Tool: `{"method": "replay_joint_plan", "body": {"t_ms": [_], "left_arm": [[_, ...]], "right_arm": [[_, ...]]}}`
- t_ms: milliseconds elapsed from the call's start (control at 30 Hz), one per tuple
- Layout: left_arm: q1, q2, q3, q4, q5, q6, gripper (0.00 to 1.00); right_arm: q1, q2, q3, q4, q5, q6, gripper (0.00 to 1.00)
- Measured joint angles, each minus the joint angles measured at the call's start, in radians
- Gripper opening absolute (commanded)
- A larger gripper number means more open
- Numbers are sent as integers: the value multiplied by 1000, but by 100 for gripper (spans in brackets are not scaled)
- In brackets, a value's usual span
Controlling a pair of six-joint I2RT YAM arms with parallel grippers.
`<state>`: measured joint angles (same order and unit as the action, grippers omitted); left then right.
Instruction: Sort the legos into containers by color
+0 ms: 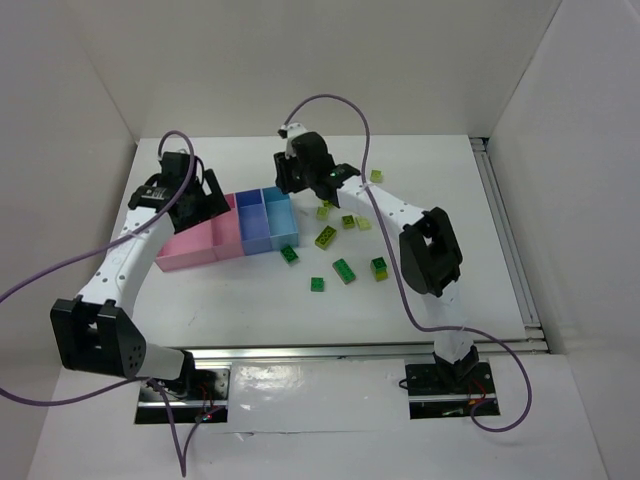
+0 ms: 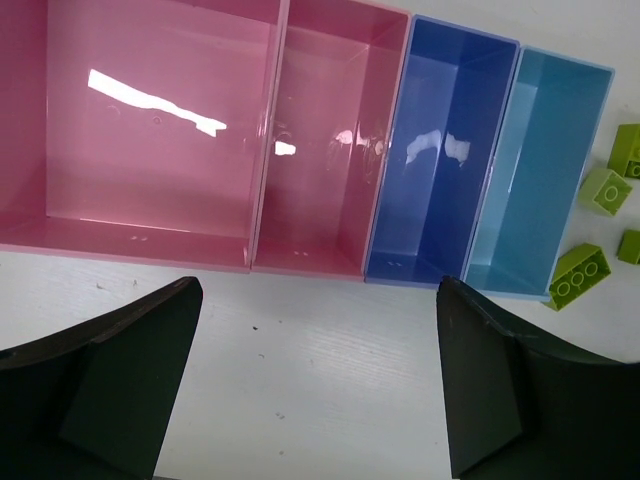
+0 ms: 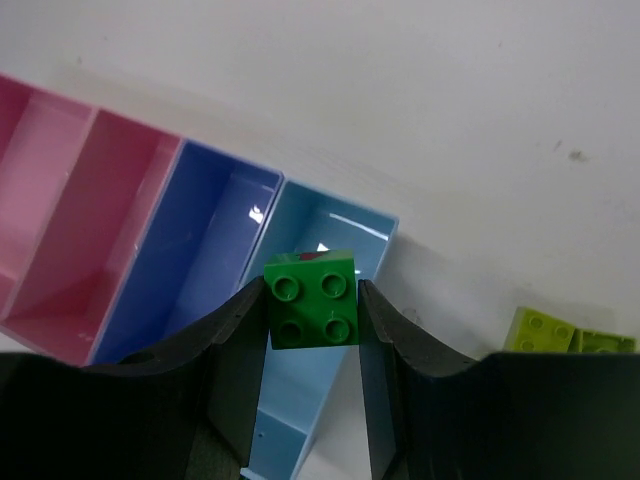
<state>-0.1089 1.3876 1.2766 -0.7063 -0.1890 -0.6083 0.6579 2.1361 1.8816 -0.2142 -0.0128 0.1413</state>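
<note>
Okay: right gripper (image 3: 311,296) clamped on dark green brick (image 3: 312,322), above light blue bin (image 3: 345,232); left gripper (image 2: 318,292) wide, empty, beside pink bins (image 2: 150,160). I judge brick light, rigid, slick; I grip flat side walls, never studs.

Glossy plastic containers (image 2: 150,150), smooth studded plastic legos (image 3: 311,300), matt white table (image 2: 320,380), faintly scuffed

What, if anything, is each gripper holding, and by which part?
The right gripper pinches a dark green lego by two opposite side walls, studs toward the wrist camera. The left gripper is open and holds nothing.
</note>
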Motion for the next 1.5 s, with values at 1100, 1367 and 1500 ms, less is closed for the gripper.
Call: {"method": "replay_joint_plan", "body": {"t_ms": [1100, 1367, 1500], "left_arm": [[-321, -28, -108, 6, 45, -124, 71], [-468, 259, 26, -81, 32, -423, 77], [-513, 385, 86, -98, 9, -511, 82]], "right_arm": [[37, -509, -679, 31, 59, 63, 82], [37, -671, -900, -56, 62, 197, 80], [47, -742, -977, -75, 68, 272, 80]]}}
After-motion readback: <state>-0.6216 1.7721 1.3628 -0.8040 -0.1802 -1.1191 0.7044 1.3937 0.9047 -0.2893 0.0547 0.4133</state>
